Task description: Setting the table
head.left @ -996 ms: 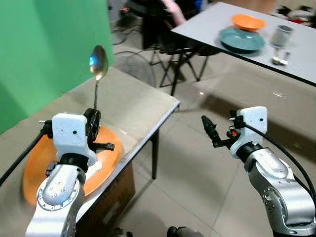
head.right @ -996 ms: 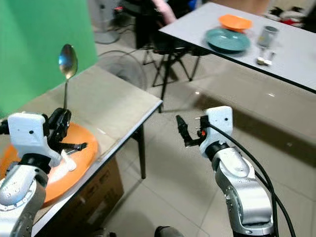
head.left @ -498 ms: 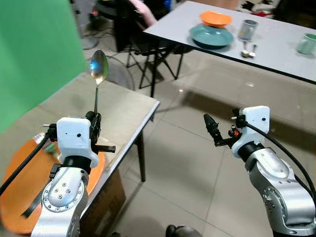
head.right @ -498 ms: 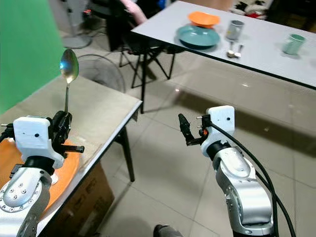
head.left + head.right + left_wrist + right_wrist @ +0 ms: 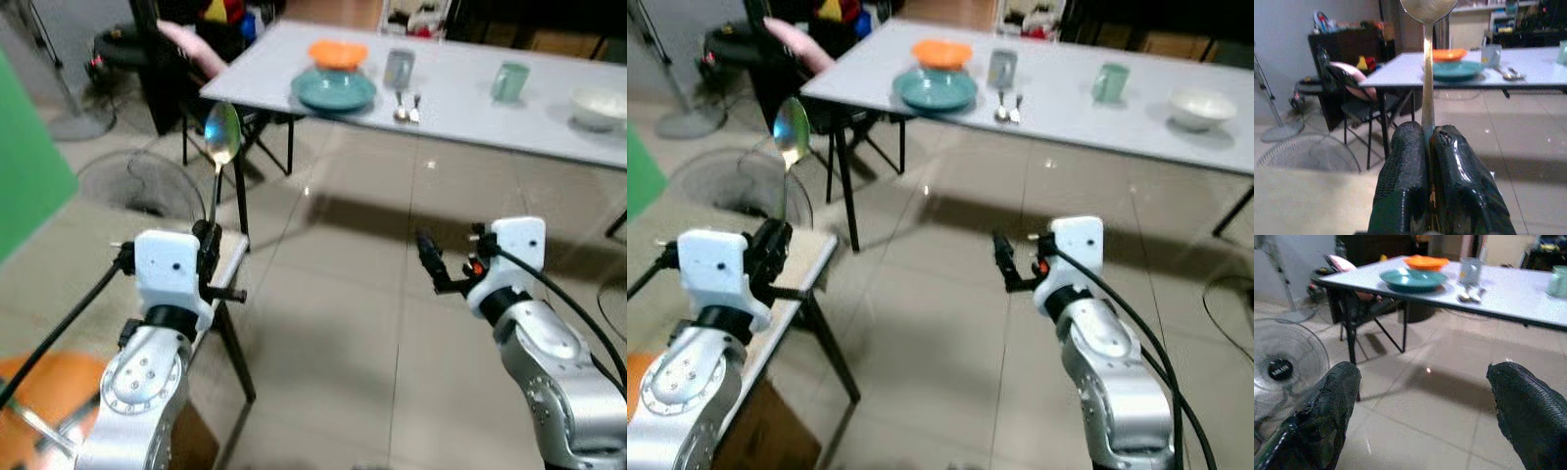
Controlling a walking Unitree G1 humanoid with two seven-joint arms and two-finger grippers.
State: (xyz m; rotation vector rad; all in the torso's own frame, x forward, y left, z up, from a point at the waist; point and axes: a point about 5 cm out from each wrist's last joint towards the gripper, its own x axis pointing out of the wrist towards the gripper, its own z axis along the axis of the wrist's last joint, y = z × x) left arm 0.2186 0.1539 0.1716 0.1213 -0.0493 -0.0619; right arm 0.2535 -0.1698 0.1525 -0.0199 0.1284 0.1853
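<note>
A metal spoon [image 5: 221,137] stands upright with its bowl on top, and my left gripper [image 5: 209,243] is shut on its handle; the left wrist view shows both black fingers [image 5: 1403,161] pressed against the spoon [image 5: 1426,63]. To the right, my right gripper [image 5: 427,257] hangs over the tiled floor, its fingers [image 5: 1327,411] wide apart with nothing between them. Ahead stands a long grey table [image 5: 460,116] carrying a teal plate [image 5: 333,90], an orange bowl [image 5: 338,53], a metal cup [image 5: 399,69], two spoons [image 5: 407,106], a green mug [image 5: 507,80] and a white bowl [image 5: 598,106].
Under my left arm is a beige table [image 5: 69,274] with an orange plate [image 5: 29,387] at its near end. A floor fan [image 5: 127,181] lies left of centre. A dark chair [image 5: 181,59] stands at the grey table's left end. Tiled floor [image 5: 333,323] stretches between the tables.
The whole view has swung to the right: the green screen has mostly left the picture and the grey table shows in full. Both grippers keep their pose, the spoon still held.
</note>
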